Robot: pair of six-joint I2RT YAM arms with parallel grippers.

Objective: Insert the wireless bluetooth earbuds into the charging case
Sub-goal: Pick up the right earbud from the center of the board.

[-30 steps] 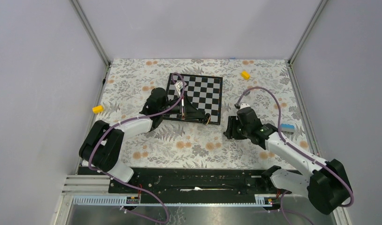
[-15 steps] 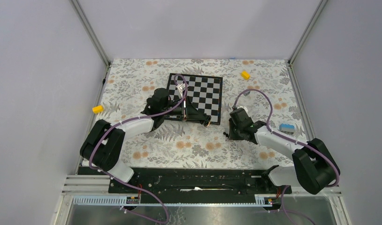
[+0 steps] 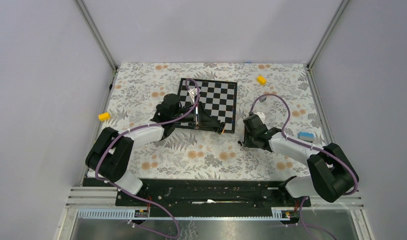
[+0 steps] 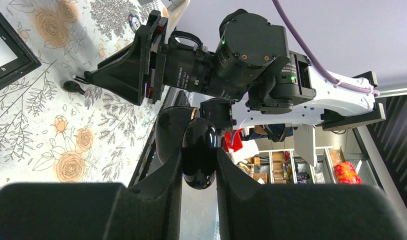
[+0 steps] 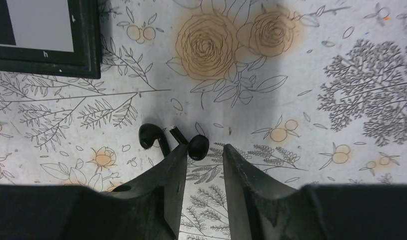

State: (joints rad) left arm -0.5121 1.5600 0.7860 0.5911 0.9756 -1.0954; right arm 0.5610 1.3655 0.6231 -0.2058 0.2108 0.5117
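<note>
**Right wrist view: pick-up stage, nothing seated yet**

Nearest the lens, the right gripper (image 5: 204,150) stands with its matte black fingers apart, clamping nothing. At the mouth of that gap lies the first earbud (image 5: 197,146), close against one finger; we cannot tell whether it touches. Just beside it lies the second earbud (image 5: 150,134). Both are glossy black, each a rounded head on a short stem, and both rest on the floral cloth (image 5: 291,75), a flat printed fabric. Farther off, a corner of the chessboard (image 5: 41,55) shows a raised black frame.

In the left wrist view, the left gripper (image 4: 199,157) is clamped on the charging case (image 4: 197,140), a smooth, glossy black pebble held clear of the cloth. We cannot tell whether its lid is open.

We judge the task to be at an early stage. The case is secured, but neither earbud is grasped or seated. Each has yet to be picked up, carried across and inserted.
</note>
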